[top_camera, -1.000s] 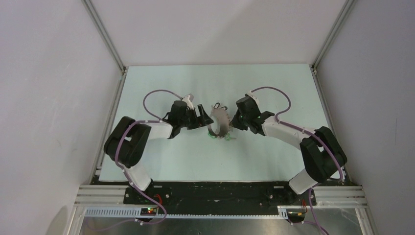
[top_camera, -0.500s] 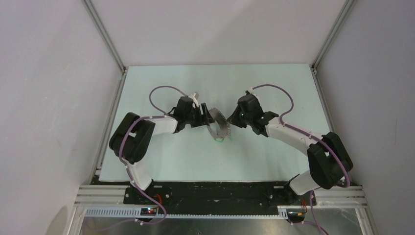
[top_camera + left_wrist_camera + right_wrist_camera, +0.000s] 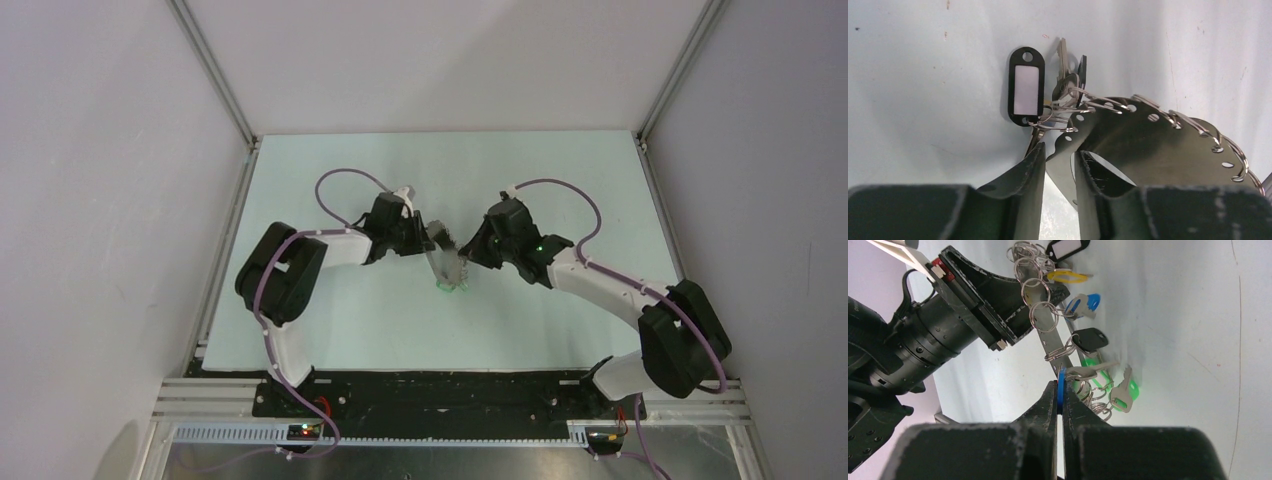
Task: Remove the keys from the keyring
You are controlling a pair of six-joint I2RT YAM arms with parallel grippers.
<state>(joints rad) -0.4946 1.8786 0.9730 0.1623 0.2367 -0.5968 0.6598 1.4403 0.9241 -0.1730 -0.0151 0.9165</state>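
Note:
The keyring [image 3: 446, 256] is a wide grey metal band with holes along its rim, standing on edge mid-table between both arms. Small split rings hang the keys from it: a blue-headed key [image 3: 1087, 304], a black-headed key [image 3: 1091, 340], green-headed keys [image 3: 1126, 391], plus a black tag [image 3: 1025, 85] beside plain silver keys [image 3: 1064, 70]. My left gripper [image 3: 1059, 152] straddles one end of the keyring band [image 3: 1148, 145], its jaws narrow but still apart. My right gripper [image 3: 1060, 388] is shut on a blue key head [image 3: 1060, 376] seen edge-on.
A yellow tag [image 3: 1068, 276] and another black tag [image 3: 1068, 246] hang farther along the band. Pale walls with metal rails [image 3: 215, 90] box in the white table [image 3: 560, 170] on three sides. The left arm's wrist [image 3: 933, 335] sits close to my right fingers.
The left arm has moved right up to the band and its jaws have narrowed around the band's end. The right arm has shifted forward and the band has turned more edge-on.

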